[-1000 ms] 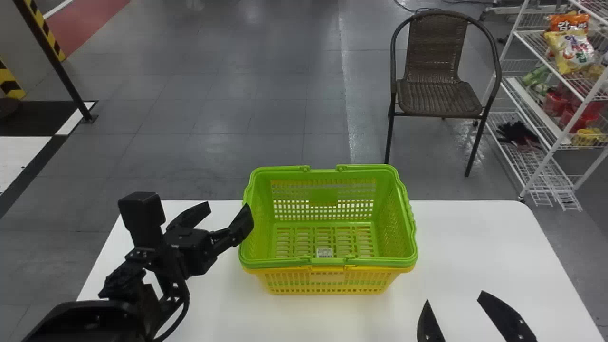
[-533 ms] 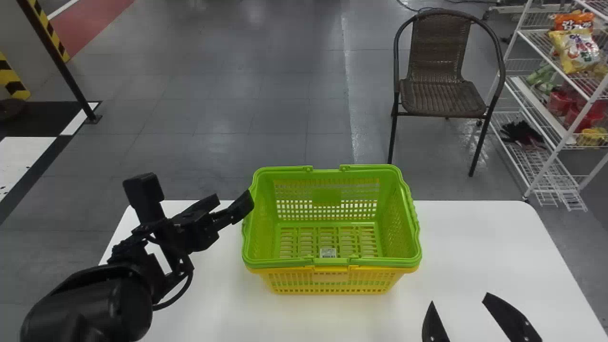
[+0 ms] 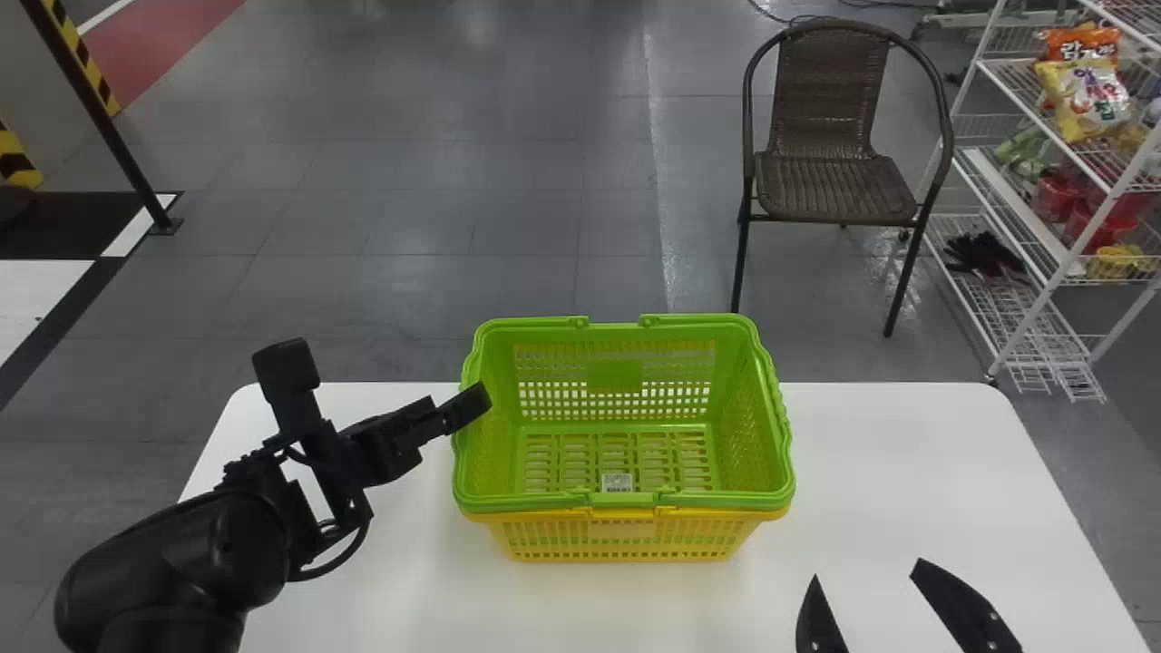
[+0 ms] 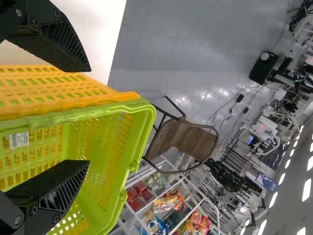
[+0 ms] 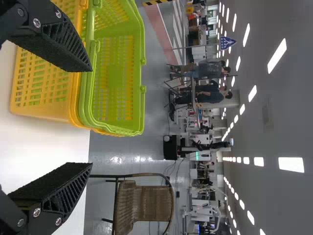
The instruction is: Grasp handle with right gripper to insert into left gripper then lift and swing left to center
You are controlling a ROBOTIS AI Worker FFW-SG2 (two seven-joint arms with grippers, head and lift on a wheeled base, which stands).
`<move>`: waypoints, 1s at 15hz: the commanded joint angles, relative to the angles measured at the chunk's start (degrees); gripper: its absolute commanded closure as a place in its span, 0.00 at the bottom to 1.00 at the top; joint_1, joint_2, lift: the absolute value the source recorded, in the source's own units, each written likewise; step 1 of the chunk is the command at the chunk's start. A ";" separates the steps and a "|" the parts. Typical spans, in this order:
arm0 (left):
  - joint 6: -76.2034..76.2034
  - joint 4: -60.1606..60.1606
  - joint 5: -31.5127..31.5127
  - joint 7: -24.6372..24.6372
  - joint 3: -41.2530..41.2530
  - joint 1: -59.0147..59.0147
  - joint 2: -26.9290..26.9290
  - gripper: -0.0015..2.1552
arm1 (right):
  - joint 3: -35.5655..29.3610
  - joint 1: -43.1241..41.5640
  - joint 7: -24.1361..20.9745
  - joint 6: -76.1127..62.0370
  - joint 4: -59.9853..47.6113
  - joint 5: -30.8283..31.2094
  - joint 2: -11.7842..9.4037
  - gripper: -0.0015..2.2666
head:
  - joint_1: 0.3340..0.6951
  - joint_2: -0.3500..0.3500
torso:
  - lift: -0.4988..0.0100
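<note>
Nearest, the right gripper [image 3: 866, 568] hangs over the near right part of the table [image 3: 907, 472], its jaws spread wide with nothing between them, well apart from the baskets; the task's first step, grasping the handle, is not yet done. Farther in, the yellow basket [image 3: 621, 550] sits upright near the middle of the table, with the green basket [image 3: 617, 376] nested inside it. The green basket's near handle [image 3: 544, 501] lies folded along its rim, so it probably has to be picked up by the right gripper first. At the baskets' left end is the left gripper [image 4: 89, 115], its jaws parted and holding nothing; one finger overlaps the green rim in the head view, and whether it touches I cannot tell. It looks placed to receive the handle. The handover, the lift and the swing to center all remain. Beyond the table stand a chair [image 3: 834, 186] and a rack [image 3: 1048, 290].
</note>
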 commanded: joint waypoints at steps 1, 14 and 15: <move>2.09 -0.11 1.33 -0.70 0.25 -0.03 0.03 0.08 | -0.05 0.00 0.00 0.37 0.00 0.00 0.00 0.06 | 1.00 0.57 | 0.98; 7.36 -2.22 4.94 -1.76 0.43 -0.38 0.12 0.08 | -0.13 -0.79 0.00 1.07 1.05 0.00 -0.09 0.06 | 1.00 0.53 | 0.98; 8.07 -3.19 5.11 -1.85 0.60 -0.29 0.12 0.08 | -0.13 -0.88 0.00 1.07 1.23 -0.09 -0.09 0.06 | 1.00 0.53 | 0.98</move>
